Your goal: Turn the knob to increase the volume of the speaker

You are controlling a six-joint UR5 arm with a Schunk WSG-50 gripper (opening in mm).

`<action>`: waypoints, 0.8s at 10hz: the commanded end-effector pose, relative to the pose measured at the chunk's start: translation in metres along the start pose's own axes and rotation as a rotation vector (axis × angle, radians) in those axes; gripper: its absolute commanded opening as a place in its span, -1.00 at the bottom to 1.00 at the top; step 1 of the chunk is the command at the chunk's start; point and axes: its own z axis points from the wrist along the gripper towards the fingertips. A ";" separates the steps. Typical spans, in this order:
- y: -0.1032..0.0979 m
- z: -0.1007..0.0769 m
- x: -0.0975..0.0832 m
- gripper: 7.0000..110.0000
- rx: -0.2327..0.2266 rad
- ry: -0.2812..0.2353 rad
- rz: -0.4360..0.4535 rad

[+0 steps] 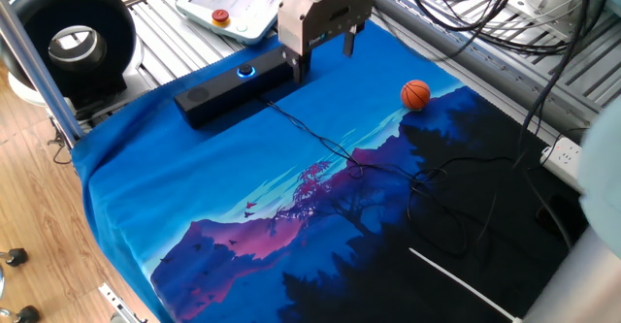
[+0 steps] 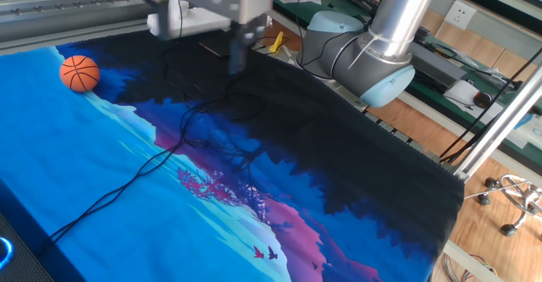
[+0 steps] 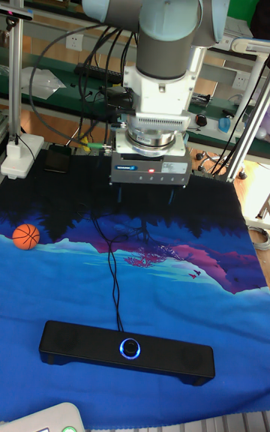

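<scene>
- In the tall fixed view, the speaker point(image 3: 126, 352) lies nearest, a long slim black bar across the blue part of the printed cloth point(image 3: 67, 282) on the worktop.
- The knob point(image 3: 130, 347) sits at its middle, small, round and black, with a glowing blue ring.
- A thin black cable point(image 3: 113, 274) runs from the speaker toward the arm.
- An orange ball point(image 3: 26, 236) rests well to the side.
- The end effector point(image 3: 148, 196) hangs above the cloth beyond the speaker, its fingers apart and holding nothing.
</scene>
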 end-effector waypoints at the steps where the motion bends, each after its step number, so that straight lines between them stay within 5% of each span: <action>1: 0.015 0.000 0.018 -1.00 -0.055 0.071 -0.025; 3: 0.003 -0.001 0.001 -1.00 -0.007 0.003 -0.040; 5: -0.019 -0.011 -0.035 -1.00 0.101 -0.152 -0.080; 7: -0.019 -0.017 -0.055 -1.00 0.107 -0.238 -0.078; 8: -0.019 -0.016 -0.053 -1.00 0.102 -0.229 -0.072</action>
